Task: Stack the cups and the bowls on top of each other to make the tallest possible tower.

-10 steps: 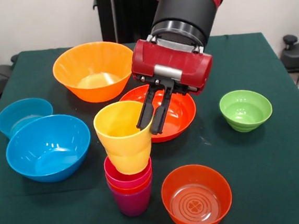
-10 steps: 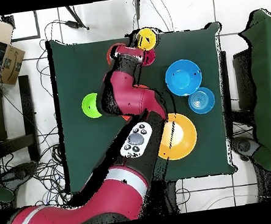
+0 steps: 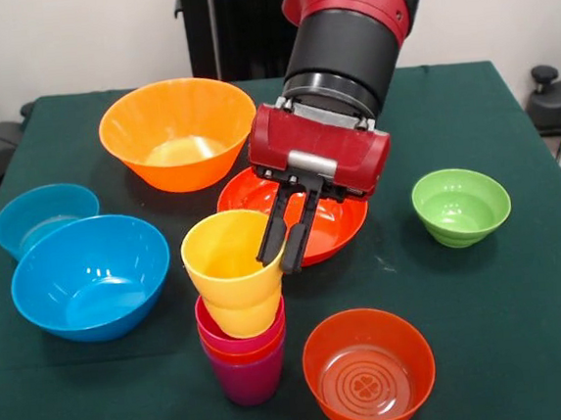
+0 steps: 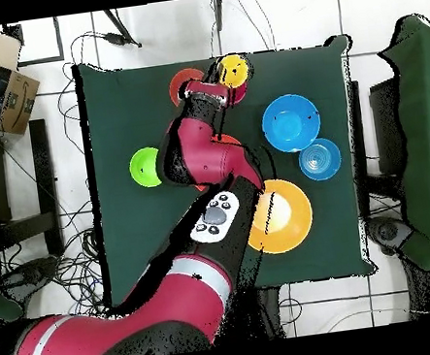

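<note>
Nearest you on the green worktop (image 3: 522, 277) sits the small translucent orange bowl (image 3: 369, 368), just beside the tower (image 3: 239, 324): purple base cup (image 3: 248, 380), orange and crimson rims above. The yellow cup (image 3: 232, 271) leans in its top, the hand (image 3: 284, 244) pinching its rim. Behind lies the wide red-orange bowl (image 3: 333, 227), farther back the large orange-yellow bowl (image 3: 177, 132).
</note>
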`<state>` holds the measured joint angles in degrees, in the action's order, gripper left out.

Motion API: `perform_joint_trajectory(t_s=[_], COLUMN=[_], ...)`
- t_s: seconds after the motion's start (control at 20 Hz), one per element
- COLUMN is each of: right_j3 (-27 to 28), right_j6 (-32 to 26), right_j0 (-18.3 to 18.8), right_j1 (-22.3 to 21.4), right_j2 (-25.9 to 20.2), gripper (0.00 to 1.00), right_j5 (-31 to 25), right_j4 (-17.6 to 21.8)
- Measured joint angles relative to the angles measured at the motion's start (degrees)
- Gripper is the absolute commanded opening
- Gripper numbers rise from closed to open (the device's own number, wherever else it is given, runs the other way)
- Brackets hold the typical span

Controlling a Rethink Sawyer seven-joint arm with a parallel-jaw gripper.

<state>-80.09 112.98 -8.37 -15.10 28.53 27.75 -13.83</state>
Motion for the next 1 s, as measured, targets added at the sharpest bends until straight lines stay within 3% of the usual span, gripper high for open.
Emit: perform_joint_trajectory(t_s=[1.0], right_j3=[0.0], right_j6=[0.0], right_j0=[-1.1], right_j1=[2.8], right_j2=[0.7], gripper=[0.0], right_j5=[0.0], right_j4=[-2.1])
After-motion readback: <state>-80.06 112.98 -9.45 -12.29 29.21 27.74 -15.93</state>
